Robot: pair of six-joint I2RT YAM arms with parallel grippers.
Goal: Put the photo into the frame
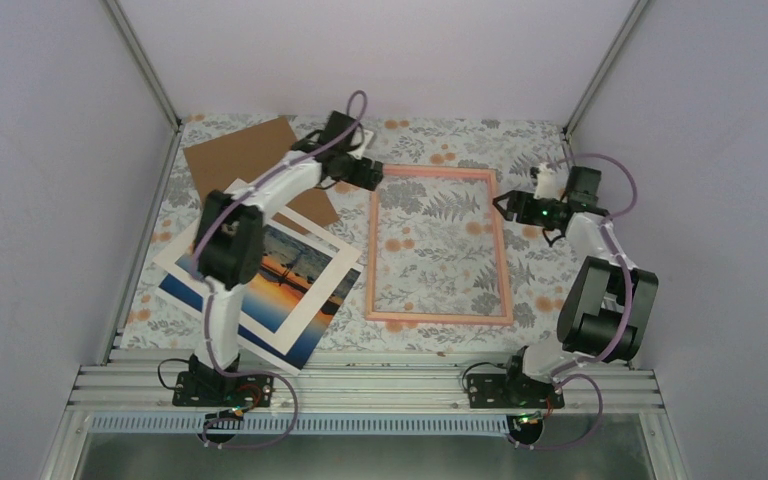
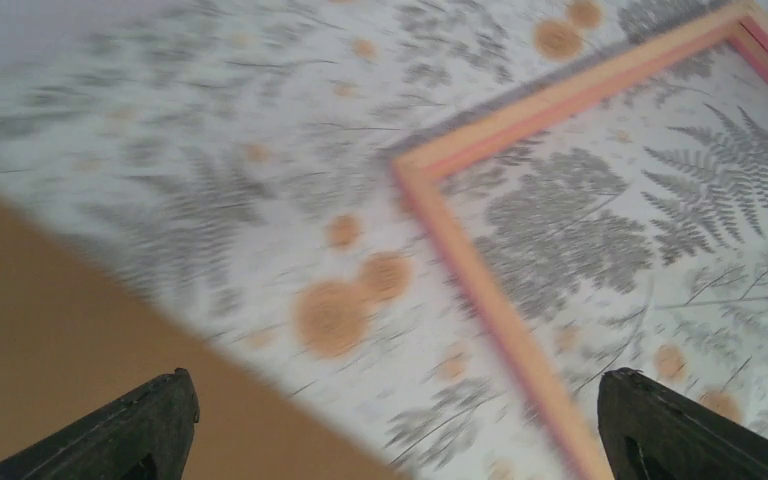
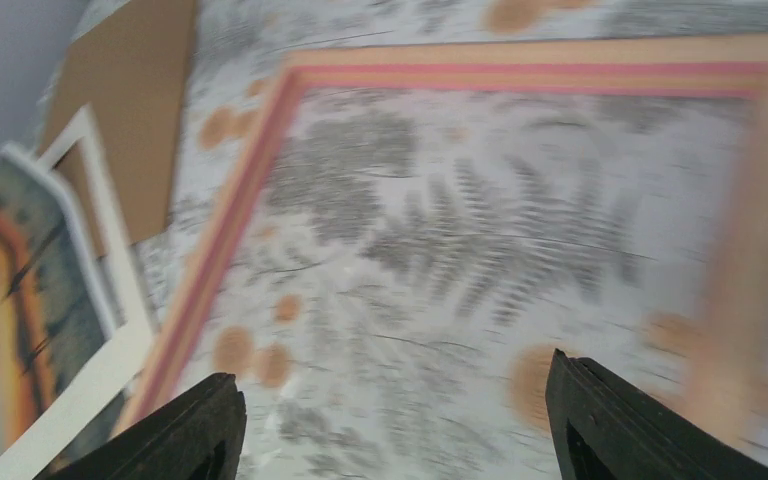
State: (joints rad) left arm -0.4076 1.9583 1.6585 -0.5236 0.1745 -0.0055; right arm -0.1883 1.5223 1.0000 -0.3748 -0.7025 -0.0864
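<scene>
I see the frame [image 1: 371,250] flat on the counter [image 1: 540,295], the photo [image 1: 290,272] beside it.
My left end effector [image 2: 390,420] and right end effector [image 3: 390,425] both gape open, holding nothing.

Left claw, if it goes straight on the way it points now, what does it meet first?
Probably bare tablecloth, in the gap between the cardboard and a corner of the frame. The open left claw aims down there. Depth is unclear, so the frame might come first.
</scene>
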